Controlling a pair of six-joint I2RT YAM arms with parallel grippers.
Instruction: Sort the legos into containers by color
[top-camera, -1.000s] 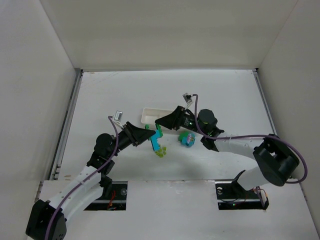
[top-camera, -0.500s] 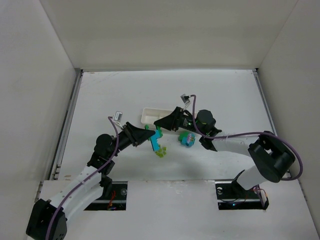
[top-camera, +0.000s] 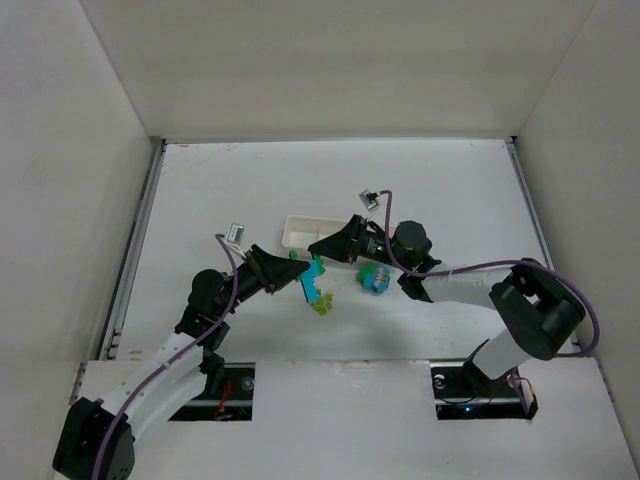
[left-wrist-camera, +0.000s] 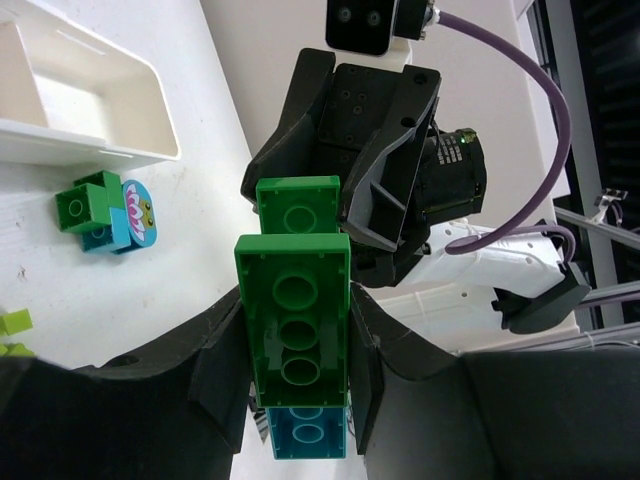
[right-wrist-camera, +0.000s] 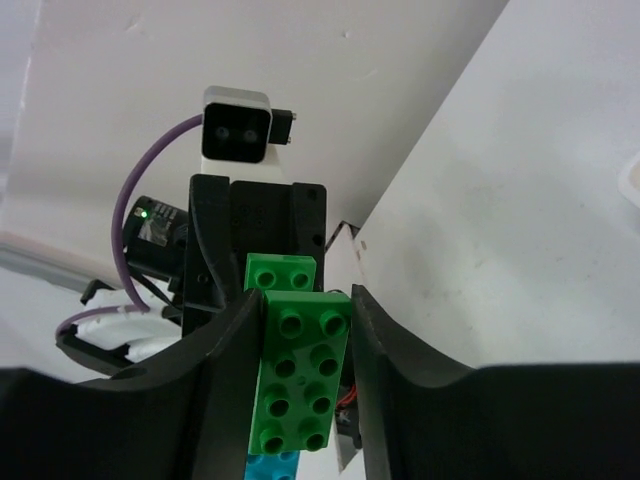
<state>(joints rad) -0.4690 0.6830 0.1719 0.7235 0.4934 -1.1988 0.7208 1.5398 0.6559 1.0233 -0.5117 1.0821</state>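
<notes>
White bench (top-camera: 250, 180): we judge sorting barely begun | left claw (left-wrist-camera: 297, 335) and right claw (right-wrist-camera: 300, 370) both clamp one green-and-cyan plastic brick stack (top-camera: 315, 272) aloft near shallow white plastic tray (top-camera: 300, 230) | yellow-green bricks (top-camera: 322, 306) lie unsorted.

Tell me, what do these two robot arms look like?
The left arm and right arm have white links and chunky black joints. The left gripper and right gripper are black, with broad curved fingers. A purple cable runs along each arm to a small white camera box.
</notes>
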